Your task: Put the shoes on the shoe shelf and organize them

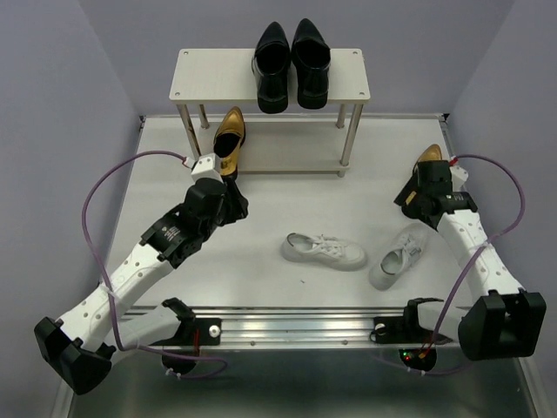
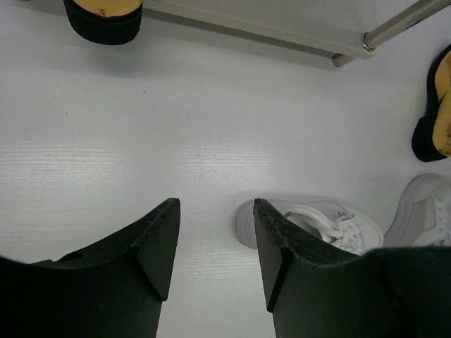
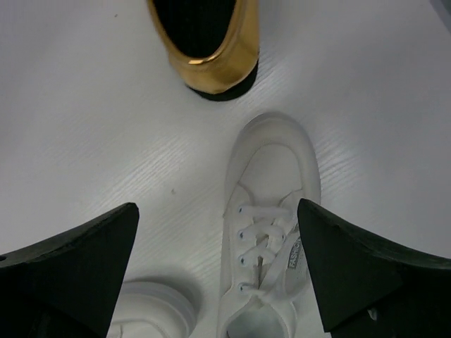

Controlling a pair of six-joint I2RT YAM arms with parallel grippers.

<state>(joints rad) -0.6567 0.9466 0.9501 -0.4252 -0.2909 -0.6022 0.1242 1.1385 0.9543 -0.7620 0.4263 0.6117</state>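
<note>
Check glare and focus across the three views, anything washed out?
Top view: even light, sharp, small highlights on the black shoes. Left wrist: broad mild sheen band across the table. Right wrist: white sneaker barely separates from the white table; gold shoe rim glints.

black shoes: shelf top | gold loafer: lower tier | white sneakers: table

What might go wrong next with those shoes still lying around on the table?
The right fingers hang open over a white sneaker whose toe lies close to a gold loafer; grabbing it may shove the loafer. The other gold loafer seems to stick out past the shoe shelf's lower board, near the open left fingers; a nudge could knock it off.
</note>
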